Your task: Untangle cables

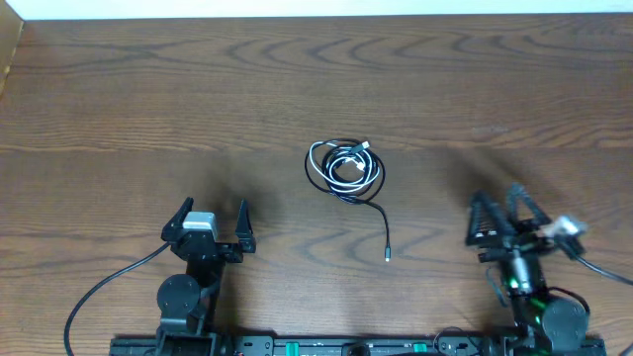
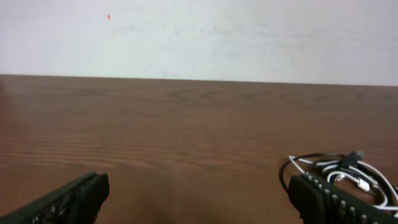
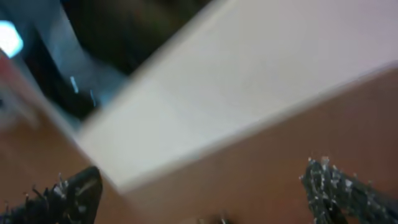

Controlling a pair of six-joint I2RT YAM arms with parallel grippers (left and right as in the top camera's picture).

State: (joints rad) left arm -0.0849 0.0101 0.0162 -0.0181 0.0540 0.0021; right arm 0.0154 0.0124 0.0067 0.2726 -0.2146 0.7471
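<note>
The cables lie in a small tangled coil at the table's middle: a white cord wound with black cords, one black tail trailing toward the front with a plug end. My left gripper is open and empty, to the front left of the coil. In the left wrist view the coil shows at the lower right, just past my right finger, with the left gripper open. My right gripper is open and empty, to the front right of the coil. The right wrist view is blurred; its gripper is open.
The wooden table runs back to a pale wall edge. Thick black wires run to the arm bases at the front. A black rail lies along the front edge.
</note>
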